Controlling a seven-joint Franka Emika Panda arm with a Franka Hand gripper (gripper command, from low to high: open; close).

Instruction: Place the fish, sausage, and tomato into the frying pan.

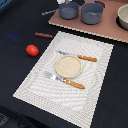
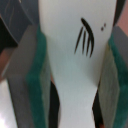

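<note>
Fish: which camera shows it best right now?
The wrist view: the fish fills the picture, white with dark gill marks, held between the claw's green pads. The exterior view shows only a bit of the fish, at the top edge.

No text, label, brand, number or sign can be read in either view. The only marks of any kind are on the flat white toy fish [image 2: 75, 65] in the wrist view: a few curved black painted strokes and two small dark dots beside them, which form no letters or digits. In the exterior view, nothing on the dark surface [image 1: 15, 70] carries any legible writing.
</note>
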